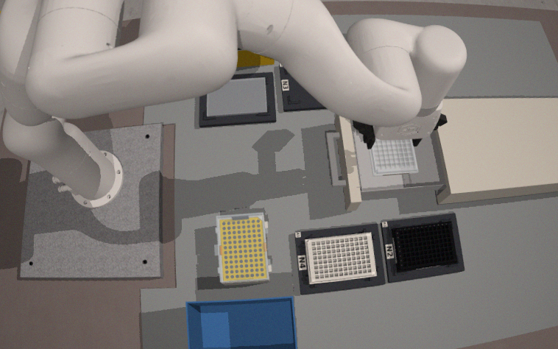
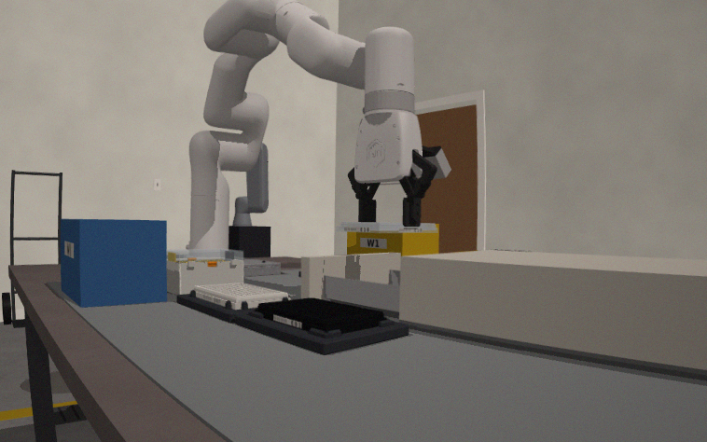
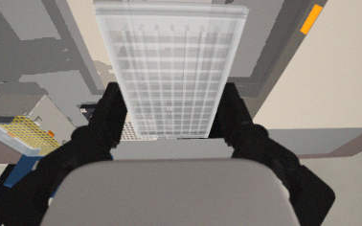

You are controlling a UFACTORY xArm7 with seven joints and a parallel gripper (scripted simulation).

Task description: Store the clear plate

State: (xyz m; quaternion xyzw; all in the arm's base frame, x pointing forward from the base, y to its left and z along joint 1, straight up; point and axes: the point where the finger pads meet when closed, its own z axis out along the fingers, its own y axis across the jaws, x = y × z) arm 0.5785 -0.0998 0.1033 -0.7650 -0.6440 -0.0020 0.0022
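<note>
Black two-finger gripper clenched on the clear gridded well plate, hanging level above the open grey cooler drawer, long side across it; straight down next.

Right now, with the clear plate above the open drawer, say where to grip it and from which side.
Grip the clear plate by its two long side walls, from straight above, as the gripper does now. It hangs flat, wells up, and its short span fits between the fingers, leaving both ends free.
</note>
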